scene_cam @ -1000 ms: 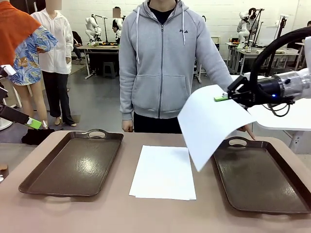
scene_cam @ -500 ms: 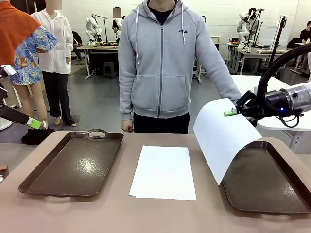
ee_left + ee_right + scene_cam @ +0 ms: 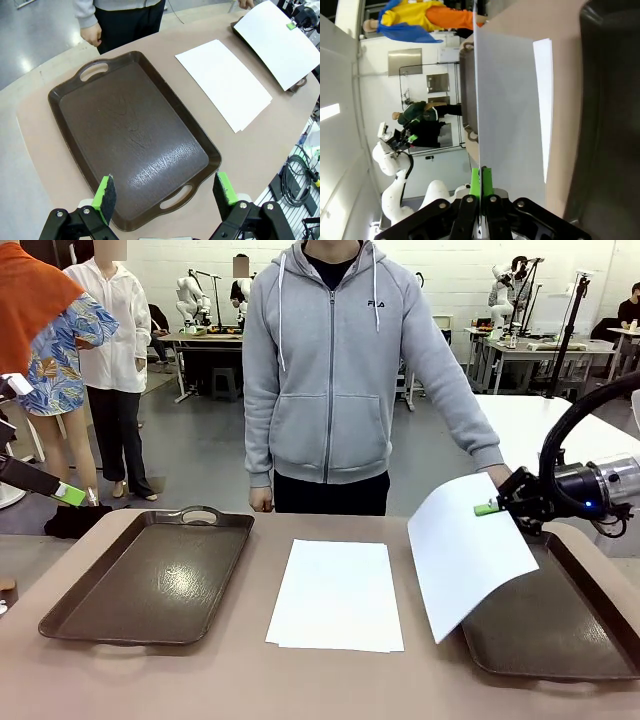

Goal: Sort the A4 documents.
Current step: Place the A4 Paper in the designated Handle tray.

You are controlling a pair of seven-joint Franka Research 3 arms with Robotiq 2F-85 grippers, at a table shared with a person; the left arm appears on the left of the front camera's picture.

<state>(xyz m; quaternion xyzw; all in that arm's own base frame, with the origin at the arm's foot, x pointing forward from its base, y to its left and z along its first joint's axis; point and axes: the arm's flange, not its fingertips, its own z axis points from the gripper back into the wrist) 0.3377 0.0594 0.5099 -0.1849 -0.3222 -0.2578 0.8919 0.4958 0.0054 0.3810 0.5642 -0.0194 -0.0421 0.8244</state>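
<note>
Front view shows my right pincer clamped on a sheet at its 1 o'clock edge, light and floppy, sagging over the tray.

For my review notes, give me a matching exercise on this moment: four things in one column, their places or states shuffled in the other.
1. Single white paper sheet
2. White paper stack
3. Dark brown handled tray at robot's left
4. Left gripper

A. Jaws wide open, holding nothing
B. Flat on the brown table, between the trays
C. Pinched at one edge, tilted over the other brown tray
D. Left of the stack, nothing in it

Pairs: 1-C, 2-B, 3-D, 4-A
</note>
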